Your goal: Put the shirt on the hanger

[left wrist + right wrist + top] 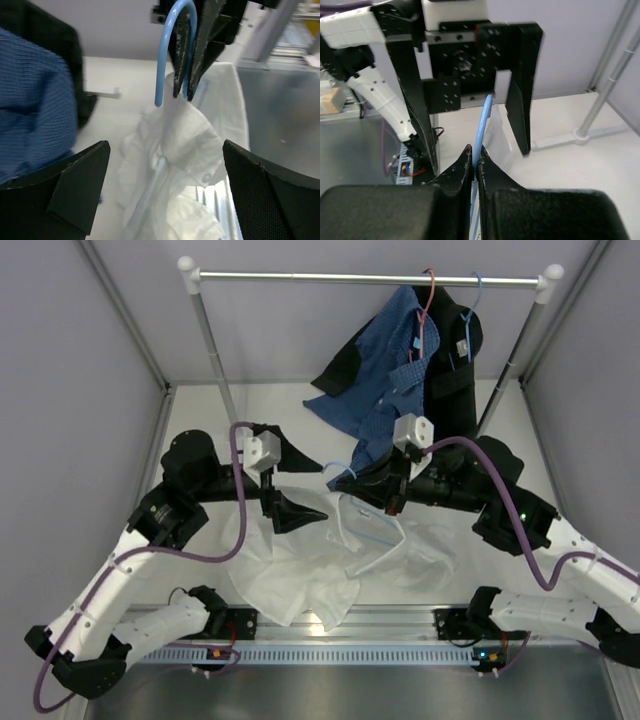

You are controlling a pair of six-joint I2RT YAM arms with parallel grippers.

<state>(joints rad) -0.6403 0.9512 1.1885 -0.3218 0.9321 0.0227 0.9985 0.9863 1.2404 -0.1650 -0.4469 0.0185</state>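
Observation:
The white shirt (300, 575) hangs crumpled from the hanger between the arms. The thin light-blue hanger (378, 527) is held up above the table, hook pointing to the back. My right gripper (342, 480) is shut on the hanger's neck just below the hook; in the right wrist view the blue wire (482, 125) runs up out of the closed gripper (476, 154). In the left wrist view the hook (165, 50) stands above bunched white shirt cloth (185, 145). My left gripper (165, 150) is open and empty, facing that cloth from the left (310, 512).
A clothes rack rail (370, 278) spans the back. On it hang a blue shirt (390, 370) on a red hanger and a black garment (455, 360) on a blue hanger, close behind my right gripper. A metal rail (340, 625) runs along the near edge.

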